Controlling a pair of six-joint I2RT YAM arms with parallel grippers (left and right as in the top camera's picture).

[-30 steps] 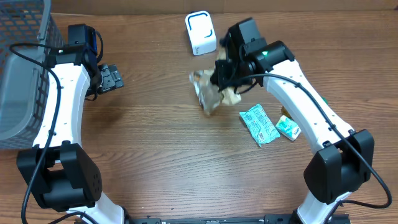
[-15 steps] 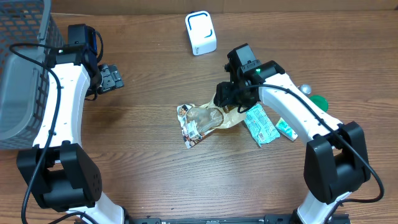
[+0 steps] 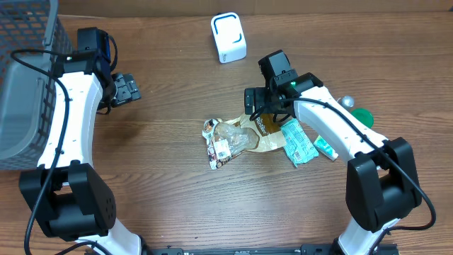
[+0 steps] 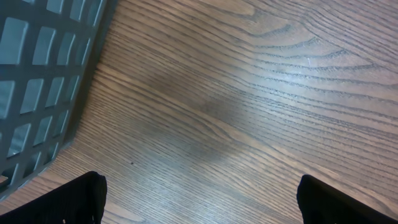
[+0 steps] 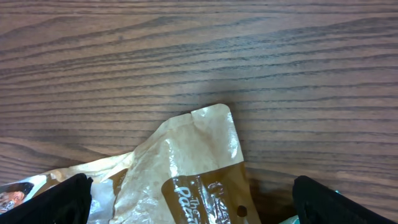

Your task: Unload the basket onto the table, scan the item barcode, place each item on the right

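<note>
The item is a crinkled brown and clear snack bag [image 3: 237, 138] lying flat on the table, with a white barcode label [image 3: 221, 150] at its left end. The white scanner [image 3: 228, 37] stands at the back. My right gripper [image 3: 260, 108] hovers open just over the bag's right end. In the right wrist view its jaws [image 5: 199, 205] stand wide on either side of the bag [image 5: 186, 168] without touching it. Far to the left, my left gripper [image 3: 127, 88] is open over bare wood. Nothing lies between its jaws [image 4: 202, 202].
A grey mesh basket [image 3: 25, 78] fills the far left, its wall [image 4: 37, 81] close to the left gripper. Right of the bag lie a green packet [image 3: 296, 142] and a small green and white packet [image 3: 327, 146]. A grey ball [image 3: 347, 100] and a green disc [image 3: 362, 115] sit behind them.
The right gripper carried the bag down and away from the scanner, then opened and let it go. The bag now lies on the table. The left arm has not moved.
</note>
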